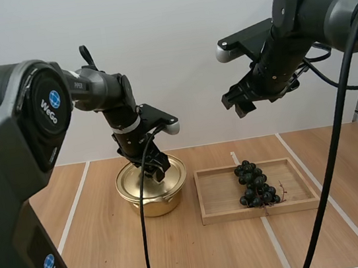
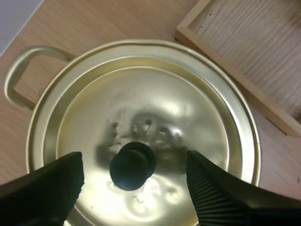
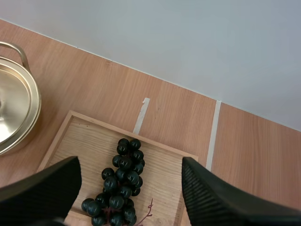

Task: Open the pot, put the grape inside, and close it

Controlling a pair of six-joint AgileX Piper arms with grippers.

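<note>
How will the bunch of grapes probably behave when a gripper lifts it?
The bunch of grapes is many round berries on thin stems, so it will probably sag and swing. Glossy skins may slip; a berry that comes loose would likely roll.

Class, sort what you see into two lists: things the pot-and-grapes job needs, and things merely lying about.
Needed: pot, its lid, grapes, left hand open over the lid's knob, right hand open above the grapes.
Lying about: wooden tray under the grapes, white tape strips on the table.

Gold pot, lid on, stands beside wooden tray holding dark grapes.
</note>
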